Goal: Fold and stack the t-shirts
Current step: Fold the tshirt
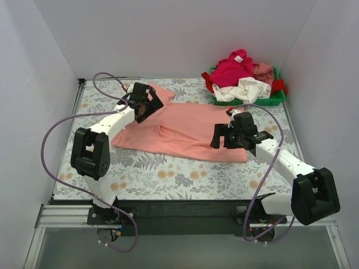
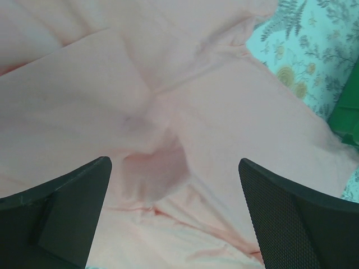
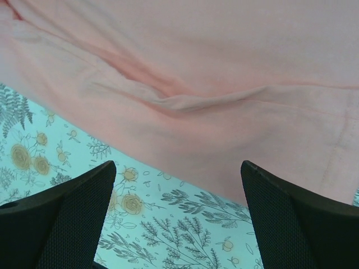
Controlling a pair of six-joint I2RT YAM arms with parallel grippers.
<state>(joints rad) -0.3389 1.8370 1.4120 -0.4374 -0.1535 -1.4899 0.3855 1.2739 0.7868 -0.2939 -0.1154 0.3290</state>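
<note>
Figure: Salmon-pink t-shirt (image 1: 185,131) spread across the middle of the desk (image 1: 168,174), both arms poised above it

The left gripper (image 2: 175,165) hangs over the shirt's part nearest the far left corner, fingers wide apart and holding nothing. The right gripper (image 3: 178,165) hovers at the hem facing the near right corner, likewise spread and empty. The remaining t-shirts (image 1: 241,75) lie heaped in the green tray (image 1: 275,101) at the far right corner. A raised crease runs through the middle of the cloth. If either gripper pinches beside the edge rather than on it, or catches one layer only, the fold would likely come out skewed and the crease would be pressed in
</note>
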